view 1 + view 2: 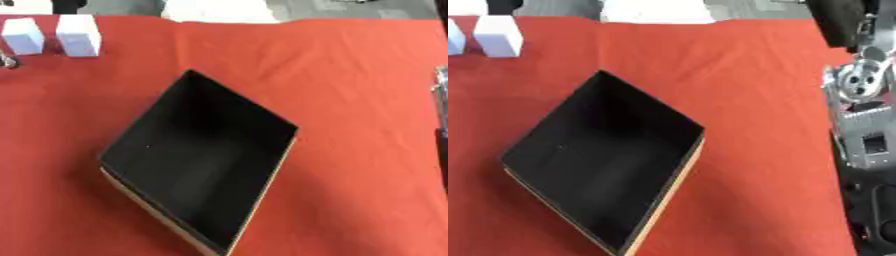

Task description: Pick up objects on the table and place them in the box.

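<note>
the black box (201, 165) sits askew mid-surface, seemingly empty. two white blocks (77, 34) stand well beyond its far-left corner. the right arm (861, 100) shows, right of the box; its fingers are unseen, so can't tell. likely a left-hand reach.

A red cloth (350, 75) with a matt, smooth weave and one faint fold line covers the surface. The box (206, 155) is matt black inside, with a pale tan raw edge like cardboard. Two white blocks (77, 34) look smooth and matt. The right arm (859, 80) shows shiny silver metal and black parts.
</note>
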`<state>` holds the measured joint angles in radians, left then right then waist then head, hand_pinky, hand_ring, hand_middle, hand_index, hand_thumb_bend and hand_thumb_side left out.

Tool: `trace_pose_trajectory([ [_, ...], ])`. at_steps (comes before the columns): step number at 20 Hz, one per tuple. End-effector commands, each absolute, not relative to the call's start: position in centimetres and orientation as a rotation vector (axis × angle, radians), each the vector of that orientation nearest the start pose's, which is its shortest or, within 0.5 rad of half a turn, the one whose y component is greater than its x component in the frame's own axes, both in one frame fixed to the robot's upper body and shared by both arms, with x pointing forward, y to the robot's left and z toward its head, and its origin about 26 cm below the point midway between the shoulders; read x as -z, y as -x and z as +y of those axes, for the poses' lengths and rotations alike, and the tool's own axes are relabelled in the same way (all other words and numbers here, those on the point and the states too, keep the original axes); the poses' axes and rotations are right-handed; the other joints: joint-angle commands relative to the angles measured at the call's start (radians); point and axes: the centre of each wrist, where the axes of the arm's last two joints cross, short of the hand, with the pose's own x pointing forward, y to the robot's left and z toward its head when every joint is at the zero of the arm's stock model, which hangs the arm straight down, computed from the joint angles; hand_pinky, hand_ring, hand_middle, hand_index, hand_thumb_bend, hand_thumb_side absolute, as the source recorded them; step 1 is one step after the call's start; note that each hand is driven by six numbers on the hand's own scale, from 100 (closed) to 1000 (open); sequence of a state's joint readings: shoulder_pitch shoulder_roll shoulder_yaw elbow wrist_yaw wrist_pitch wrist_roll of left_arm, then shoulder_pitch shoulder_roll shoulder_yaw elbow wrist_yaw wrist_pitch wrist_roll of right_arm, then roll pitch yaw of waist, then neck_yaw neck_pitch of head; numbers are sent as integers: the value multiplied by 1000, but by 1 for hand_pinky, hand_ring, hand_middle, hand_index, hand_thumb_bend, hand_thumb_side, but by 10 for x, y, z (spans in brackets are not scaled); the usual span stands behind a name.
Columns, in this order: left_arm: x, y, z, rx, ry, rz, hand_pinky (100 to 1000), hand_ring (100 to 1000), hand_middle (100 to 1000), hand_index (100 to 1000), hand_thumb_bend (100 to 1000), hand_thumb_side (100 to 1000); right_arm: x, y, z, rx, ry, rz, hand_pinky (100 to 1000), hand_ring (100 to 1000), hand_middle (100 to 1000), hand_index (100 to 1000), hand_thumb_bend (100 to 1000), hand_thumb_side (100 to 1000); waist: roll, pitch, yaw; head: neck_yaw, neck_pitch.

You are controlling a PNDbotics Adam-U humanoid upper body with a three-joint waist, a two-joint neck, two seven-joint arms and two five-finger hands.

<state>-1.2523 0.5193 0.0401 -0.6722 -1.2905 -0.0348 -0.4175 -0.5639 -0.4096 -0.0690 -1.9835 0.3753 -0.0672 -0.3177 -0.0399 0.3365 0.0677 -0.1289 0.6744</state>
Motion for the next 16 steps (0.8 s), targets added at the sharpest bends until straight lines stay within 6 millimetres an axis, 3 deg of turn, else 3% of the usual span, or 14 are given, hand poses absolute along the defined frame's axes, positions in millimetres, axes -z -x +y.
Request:
trace_pose_trajectory([
  [1, -333, -498, 325, 1212, -1370, -1135, 761, 863, 953, 960, 516, 100, -299, -308, -263, 264, -1021, 3277, 770, 604, 520, 798, 100, 699, 4, -17, -6, 12, -3],
  [16, -356, -491, 342, 1046, -1497, -1117, 765, 873, 939, 962, 585, 100, -305, -307, -264, 272, -1010, 3267, 769, 600, 514, 799, 100, 704, 18, 22, -28, 65, -19],
])
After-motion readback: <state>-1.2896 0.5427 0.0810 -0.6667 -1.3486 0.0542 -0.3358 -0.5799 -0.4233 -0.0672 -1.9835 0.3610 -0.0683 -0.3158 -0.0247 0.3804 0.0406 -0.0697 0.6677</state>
